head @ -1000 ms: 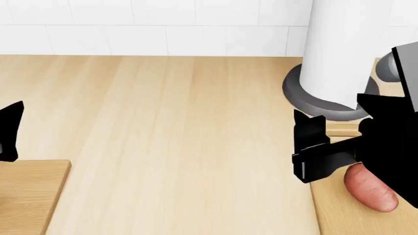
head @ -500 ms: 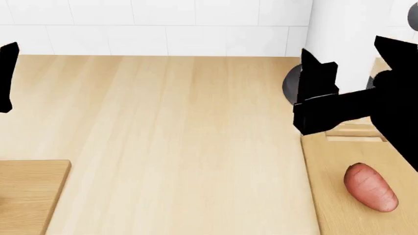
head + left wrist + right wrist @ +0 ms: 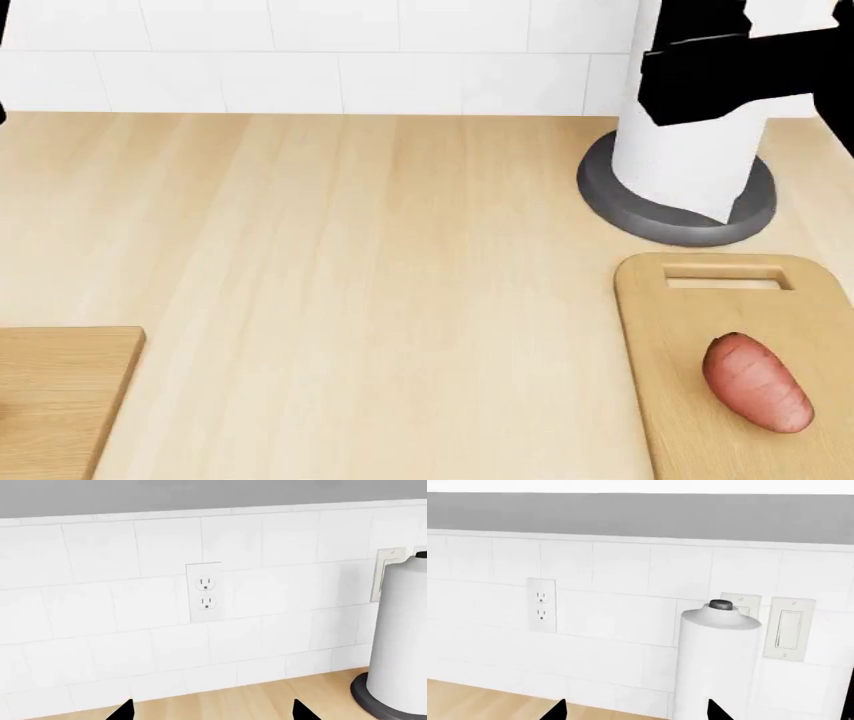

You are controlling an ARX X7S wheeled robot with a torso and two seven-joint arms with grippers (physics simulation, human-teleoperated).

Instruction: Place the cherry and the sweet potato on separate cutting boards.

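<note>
The sweet potato [image 3: 758, 382] lies on the longer rounded cutting board [image 3: 667, 400] at the right. The square cutting board [image 3: 54, 400] shows only in part at the lower left, and a sliver of the cherry shows on it. The cherry is mostly out of view. My right gripper [image 3: 694, 40] is high at the upper right, in front of the paper towel roll. In the right wrist view it [image 3: 637, 712] is open and empty, facing the tiled wall. My left gripper [image 3: 212, 712] is open and empty in the left wrist view and shows only as a black sliver at the head view's left edge.
A white paper towel roll [image 3: 687, 150] on a grey round base [image 3: 667, 215] stands behind the rounded board. It also shows in the left wrist view [image 3: 403, 630] and the right wrist view [image 3: 717, 665]. A wall outlet [image 3: 205, 592] and a light switch [image 3: 789, 627] sit on the backsplash.
Both arms have risen. The right gripper moved up and away from the sweet potato, which stays on the board. The left gripper rose almost out of the head view.
</note>
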